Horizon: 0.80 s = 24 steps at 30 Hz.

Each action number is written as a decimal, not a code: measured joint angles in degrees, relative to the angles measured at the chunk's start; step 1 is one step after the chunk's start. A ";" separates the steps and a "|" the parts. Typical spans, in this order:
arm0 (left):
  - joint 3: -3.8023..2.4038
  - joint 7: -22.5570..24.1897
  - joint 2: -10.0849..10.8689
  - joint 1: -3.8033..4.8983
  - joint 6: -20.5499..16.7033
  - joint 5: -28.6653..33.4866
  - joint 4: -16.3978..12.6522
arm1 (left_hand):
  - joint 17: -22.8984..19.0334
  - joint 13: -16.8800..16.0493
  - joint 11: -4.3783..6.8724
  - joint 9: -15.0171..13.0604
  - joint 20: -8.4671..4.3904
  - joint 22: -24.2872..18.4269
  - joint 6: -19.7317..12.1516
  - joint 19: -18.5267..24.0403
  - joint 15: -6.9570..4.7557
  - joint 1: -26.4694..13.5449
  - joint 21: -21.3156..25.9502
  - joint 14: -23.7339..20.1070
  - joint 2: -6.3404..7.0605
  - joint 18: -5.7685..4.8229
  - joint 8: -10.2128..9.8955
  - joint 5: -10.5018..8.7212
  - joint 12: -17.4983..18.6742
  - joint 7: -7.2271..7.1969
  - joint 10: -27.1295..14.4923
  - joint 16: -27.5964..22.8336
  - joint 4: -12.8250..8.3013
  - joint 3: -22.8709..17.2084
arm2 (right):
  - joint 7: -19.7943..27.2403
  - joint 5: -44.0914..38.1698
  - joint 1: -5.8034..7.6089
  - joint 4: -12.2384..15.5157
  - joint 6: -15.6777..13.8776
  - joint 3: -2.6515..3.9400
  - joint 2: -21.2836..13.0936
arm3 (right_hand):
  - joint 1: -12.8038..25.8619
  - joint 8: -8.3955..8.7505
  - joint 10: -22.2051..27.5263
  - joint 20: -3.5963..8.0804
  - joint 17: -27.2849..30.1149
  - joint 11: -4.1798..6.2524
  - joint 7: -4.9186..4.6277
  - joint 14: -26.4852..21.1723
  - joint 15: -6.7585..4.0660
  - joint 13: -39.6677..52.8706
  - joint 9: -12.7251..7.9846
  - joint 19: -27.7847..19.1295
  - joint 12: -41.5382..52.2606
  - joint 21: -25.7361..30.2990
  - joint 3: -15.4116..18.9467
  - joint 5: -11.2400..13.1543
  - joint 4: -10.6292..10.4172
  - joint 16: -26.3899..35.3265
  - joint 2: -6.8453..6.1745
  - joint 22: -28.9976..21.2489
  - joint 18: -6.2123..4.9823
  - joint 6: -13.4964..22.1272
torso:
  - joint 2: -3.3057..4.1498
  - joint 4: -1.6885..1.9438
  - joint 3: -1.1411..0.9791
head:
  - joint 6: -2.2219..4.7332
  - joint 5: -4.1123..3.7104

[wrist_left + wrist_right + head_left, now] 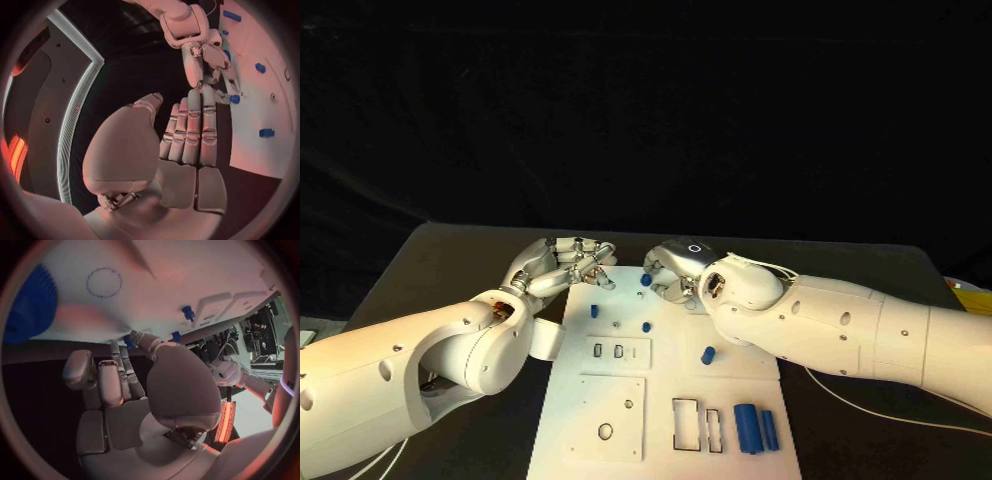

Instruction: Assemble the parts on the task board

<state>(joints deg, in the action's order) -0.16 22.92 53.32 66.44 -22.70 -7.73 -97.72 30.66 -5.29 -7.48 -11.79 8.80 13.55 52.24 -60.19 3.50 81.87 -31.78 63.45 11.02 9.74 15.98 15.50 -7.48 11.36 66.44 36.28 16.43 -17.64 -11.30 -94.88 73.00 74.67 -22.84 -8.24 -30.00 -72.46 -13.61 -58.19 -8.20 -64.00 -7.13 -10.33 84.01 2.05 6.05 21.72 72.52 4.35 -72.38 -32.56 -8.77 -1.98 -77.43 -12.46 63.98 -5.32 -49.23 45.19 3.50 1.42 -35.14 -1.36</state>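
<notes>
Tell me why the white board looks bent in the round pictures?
Both wrist views are fisheye: in the left wrist view the task board curves along the rim; in the right wrist view it bulges behind the right hand. In the head view its edges run straight.

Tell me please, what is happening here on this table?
A two-armed robot is working on a white task board with small blue parts. Both hands meet at the board's far end: the left hand and the right hand hover close together there. Two blue cylinders lie near the board's front edge. Whether either hand holds something is unclear.

Matt white task board [625, 400], glossy blue plastic parts [747, 427], matt black table [444, 270].
</notes>
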 measured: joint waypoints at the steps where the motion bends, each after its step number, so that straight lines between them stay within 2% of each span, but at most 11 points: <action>1: 0.00 0.00 0.04 0.00 0.02 0.00 0.02 | 0.00 0.00 0.00 0.00 0.00 0.00 0.00 0.00 0.00 0.00 0.00 0.00 0.00 0.00 0.00 0.00 0.00 0.00 0.00 0.00 0.00 0.00 | -0.06 -0.05 0.01 0.73 -0.03 0.00 -0.71 | 0.00 0.00 0.00 0.00 -0.04 0.00 0.00 0.00 0.00 0.00 0.05 0.00 0.18 0.00 0.09 -0.24 -0.09 0.00 0.00 0.16 0.00 0.00 | -0.02 -0.02 0.00 | 0.01 0.03; 4: 0.00 -0.02 0.21 0.01 0.06 0.01 0.12 | 0.00 0.00 0.00 0.00 0.00 0.00 0.00 0.00 0.00 0.00 0.00 0.00 0.00 0.00 0.00 0.00 0.00 0.00 0.00 0.00 0.00 0.00 | -0.22 -0.19 0.11 3.44 -0.26 0.08 -3.38 | 0.00 0.00 0.00 0.08 0.03 0.00 0.28 0.00 0.00 0.00 0.24 0.08 0.62 0.00 0.54 -0.33 -0.22 0.00 0.00 0.20 0.00 -0.28 | -0.07 -0.12 -0.03 | 0.10 0.12; 6: 0.00 -0.03 0.29 0.01 0.07 0.02 0.28 | 0.00 0.00 0.00 0.00 0.00 0.00 0.00 0.00 0.00 0.00 0.00 0.00 0.00 0.00 0.00 0.00 0.00 0.00 0.00 0.00 0.00 0.00 | -0.28 -0.23 0.24 5.00 -0.53 0.19 -4.96 | 0.02 0.00 -0.01 0.22 0.16 0.01 0.07 0.00 0.00 0.00 0.28 0.23 0.83 0.00 0.76 -0.33 -0.36 0.00 -0.02 0.20 0.00 -0.51 | -0.12 -0.20 -0.07 | 0.19 0.16; 10: 0.00 -0.04 0.45 0.01 0.09 0.06 0.59 | -0.01 0.00 0.00 0.01 0.00 -0.01 0.00 0.00 0.00 0.00 0.00 0.00 0.00 0.00 0.00 0.00 0.00 0.00 0.00 0.00 0.00 0.00 | -0.31 -0.05 0.64 8.63 -1.39 0.61 -8.48 | 0.30 0.00 -0.72 0.32 0.45 0.44 0.24 0.00 0.00 0.11 0.47 0.55 1.77 0.00 1.42 -0.66 -0.64 0.00 -0.30 0.48 0.00 -1.11 | -0.23 -0.35 -0.14 | 0.32 0.20; 12: 0.00 -0.04 0.49 0.01 0.09 0.09 0.75 | -0.01 0.00 0.00 0.01 0.00 -0.01 0.00 0.00 0.00 0.00 0.00 0.00 0.00 0.00 0.00 0.00 0.00 0.00 0.00 0.00 0.00 0.00 | -0.23 0.35 0.89 10.40 -1.99 0.89 -10.42 | 0.30 0.00 -1.93 0.34 0.35 0.58 0.60 0.00 0.00 0.30 0.63 1.41 2.64 -0.50 1.58 -1.28 -0.80 0.00 -0.30 1.31 0.00 -1.64 | -0.31 -0.46 -0.20 | 0.40 0.21; 15: 0.00 -0.04 0.49 0.01 0.11 0.14 0.95 | -0.01 0.01 0.00 0.01 0.00 -0.01 0.00 0.00 0.00 0.00 0.00 0.00 0.00 0.00 0.00 0.00 0.00 0.00 0.00 0.00 0.00 0.00 | 0.01 1.84 1.33 12.45 -2.94 1.23 -13.25 | 0.30 0.00 -4.46 0.62 -0.69 0.95 0.62 -0.04 -0.08 0.71 0.83 2.95 4.19 -2.04 1.58 -1.77 -0.80 -0.63 -0.30 3.41 0.00 -2.69 | -0.48 -0.60 -0.29 | 0.47 0.09; 18: 0.00 -0.04 0.52 0.02 0.15 0.20 1.14 | -0.01 0.01 0.00 0.01 0.00 -0.01 0.00 0.00 0.00 0.00 0.00 0.00 0.00 0.00 0.00 0.00 0.00 0.00 0.00 0.00 0.00 0.00 | 0.40 4.78 1.93 14.24 -3.22 1.46 -15.88 | 0.29 0.28 -10.05 1.11 -2.77 1.83 0.45 -0.07 -0.98 1.89 0.86 5.31 6.87 -4.48 1.53 -2.09 -0.92 -1.98 -0.29 6.88 0.03 -2.85 | -0.64 -0.75 -0.32 | 0.51 -0.08; 20: 0.01 -0.05 0.56 0.02 0.17 0.23 1.23 | -0.01 0.01 0.00 0.01 0.00 -0.01 0.00 0.00 0.00 0.00 0.00 0.00 0.00 0.00 0.00 0.00 0.00 0.00 0.00 0.00 0.00 0.00 | 0.59 6.76 2.26 14.66 -3.02 1.57 -17.31 | 0.75 1.06 -14.42 1.73 -4.71 2.63 0.97 -0.06 -1.80 3.83 0.80 7.32 9.61 -6.64 3.02 -2.09 -1.70 -3.16 -0.85 9.94 1.29 -1.36 | -0.77 -0.88 -0.36 | 0.54 -0.15; 22: 0.02 -0.06 0.58 0.02 0.21 0.26 1.29 | 0.06 -0.03 0.21 -0.03 0.00 0.07 0.00 0.00 0.00 0.00 0.00 0.00 0.00 0.00 0.00 0.00 0.00 0.00 -0.21 0.00 0.00 0.00 | 0.68 8.94 2.47 14.70 -2.32 1.62 -18.74 | 0.61 1.06 -15.90 2.47 -6.16 3.22 1.45 0.02 -2.35 7.20 1.17 8.65 12.82 -8.24 5.55 -2.89 -2.23 -4.14 -1.95 10.85 1.39 -0.14 | -0.87 -1.02 -0.40 | 0.55 -0.23; 24: 0.02 -0.07 0.58 0.02 0.24 0.28 1.37 | 0.08 -0.04 0.21 -0.05 0.00 0.07 0.00 0.00 0.00 0.00 0.00 0.00 0.00 0.00 0.00 0.00 0.00 0.00 -0.21 0.00 0.00 0.00 | 0.69 10.57 2.54 14.56 -1.32 1.62 -19.58 | 0.53 1.06 -15.85 2.70 -6.97 3.61 1.76 0.00 -2.49 10.63 1.79 9.28 15.98 -9.07 7.68 -3.10 -2.89 -4.67 -2.03 10.97 1.39 0.54 | -0.96 -1.15 -0.43 | 0.55 -0.29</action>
<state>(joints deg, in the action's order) -0.14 22.85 53.89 66.46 -22.46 -7.44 -96.35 30.73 -5.33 -7.27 -11.84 8.80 13.62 52.24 -60.19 3.50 81.87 -31.78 63.45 11.02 9.74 15.98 15.50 -7.48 11.36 66.24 36.27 16.43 -17.64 -10.61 -84.32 75.55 89.23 -24.15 -6.62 -49.58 -71.94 -12.54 -74.05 -5.51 -70.97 -3.53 -8.57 84.01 -0.44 16.68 23.51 81.80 20.34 -81.46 -24.88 -11.87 -4.87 -82.11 -14.49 74.95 -3.94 -48.69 44.23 2.35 0.99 -34.58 -1.65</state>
